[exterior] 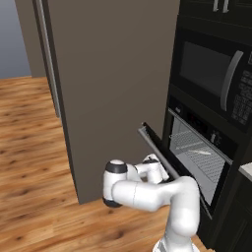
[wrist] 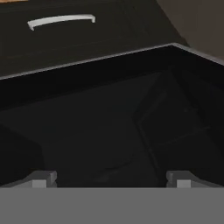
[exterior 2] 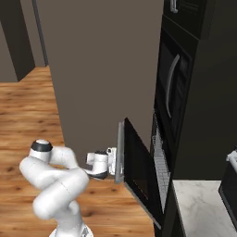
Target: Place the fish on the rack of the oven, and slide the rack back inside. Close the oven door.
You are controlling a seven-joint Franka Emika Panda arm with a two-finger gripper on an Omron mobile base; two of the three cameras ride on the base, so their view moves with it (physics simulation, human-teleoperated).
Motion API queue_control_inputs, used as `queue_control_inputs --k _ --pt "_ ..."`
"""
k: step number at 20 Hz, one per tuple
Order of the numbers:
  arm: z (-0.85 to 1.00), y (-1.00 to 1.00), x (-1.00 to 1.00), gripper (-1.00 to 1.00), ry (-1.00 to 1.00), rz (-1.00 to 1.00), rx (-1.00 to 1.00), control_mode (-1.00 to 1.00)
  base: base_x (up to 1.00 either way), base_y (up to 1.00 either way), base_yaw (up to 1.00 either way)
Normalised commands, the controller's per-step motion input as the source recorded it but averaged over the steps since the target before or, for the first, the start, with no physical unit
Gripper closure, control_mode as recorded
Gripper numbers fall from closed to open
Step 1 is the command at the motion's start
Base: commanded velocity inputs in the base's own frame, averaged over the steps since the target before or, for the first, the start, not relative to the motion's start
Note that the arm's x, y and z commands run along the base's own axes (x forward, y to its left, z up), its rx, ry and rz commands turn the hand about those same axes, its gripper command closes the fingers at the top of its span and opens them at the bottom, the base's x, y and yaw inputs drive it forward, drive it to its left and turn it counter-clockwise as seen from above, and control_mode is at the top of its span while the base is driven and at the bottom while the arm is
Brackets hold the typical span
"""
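Fish (exterior: 200, 152), a slim pale sliver, is already lying on the flat silver wire rack (exterior: 194, 150), and that rack is sitting inside the light grey cavity of the big black built-in wall oven (exterior: 199, 147), so I am judging that only the door step is left. I am holding the two-finger tool (exterior 2: 113, 167) spread to its full width and gripping nothing; in the hand view its fingertips (wrist: 41, 178) are standing far apart against dark glass. I am keeping it just beside the long silver bar handle (exterior 2: 120, 152) on the outer face of the wide black oven door (exterior 2: 136, 173), which is hanging partly open, tilted out from the oven; I am reading that as a pushing stance. Fish and rack are lying beyond the door, well apart from the tool, with the panel between them.
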Motion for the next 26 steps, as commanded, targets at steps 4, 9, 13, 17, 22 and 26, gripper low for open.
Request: queue_control_inputs --k 4,9,13,17,22,26 --pt "0.67 -1.0 0.38 -1.0 -0.01 -0.24 -0.14 -1.0 0.0 0.0 0.0" --pt "0.52 -1.0 0.38 -1.0 -0.08 -0.23 -0.11 -1.0 0.0 0.0 0.0" --pt "0.34 -1.0 0.5 -1.0 -0.11 -0.2 -0.08 -1.0 0.0 0.0 0.0" --pt "0.16 -1.0 0.66 -1.0 -0.11 -0.16 -0.03 -1.0 0.0 0.0 0.0" --pt "0.0 -1.0 0.65 -1.0 -0.05 -0.1 0.0 -1.0 0.0 0.0 0.0" --pt "-0.31 -1.0 0.51 -1.0 0.0 -0.01 0.0 -1.0 0.0 0.0 0.0"
